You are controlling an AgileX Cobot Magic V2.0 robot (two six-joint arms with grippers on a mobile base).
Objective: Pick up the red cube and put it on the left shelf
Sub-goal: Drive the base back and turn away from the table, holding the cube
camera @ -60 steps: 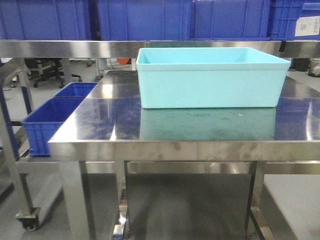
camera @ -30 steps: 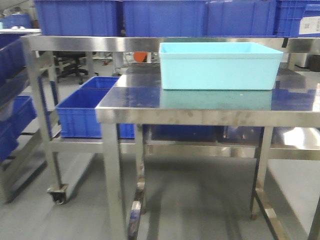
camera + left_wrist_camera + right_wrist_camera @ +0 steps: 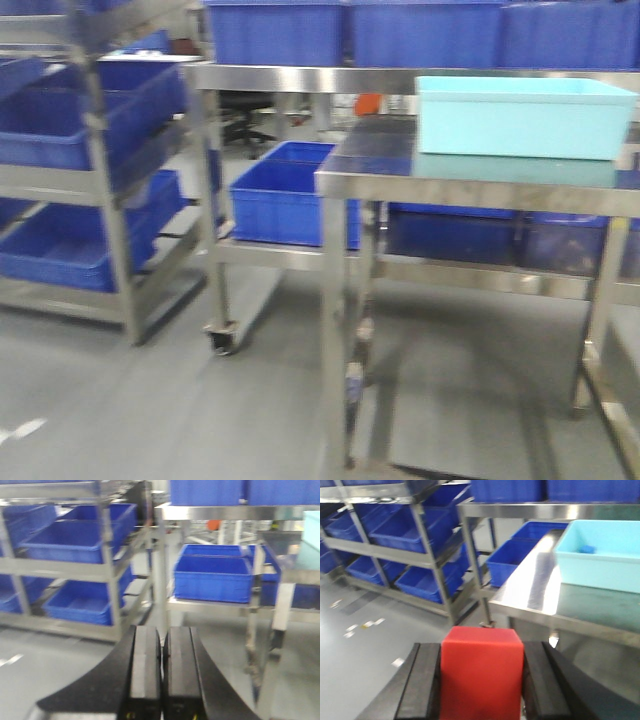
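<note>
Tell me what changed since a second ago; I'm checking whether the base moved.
The view swung left and back: the steel table and turquoise bin slid right in frame, and the left shelf came into view. The bin stayed put on the table.

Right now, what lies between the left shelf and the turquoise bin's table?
Front view: grey floor, then a wheeled rack carrying a blue crate.

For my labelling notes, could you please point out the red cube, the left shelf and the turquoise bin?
red cube [image 3: 481,677]: right wrist view, front face.
left shelf [image 3: 50,181]: front view, front rail.
turquoise bin [image 3: 520,125]: front view, front wall.
</note>
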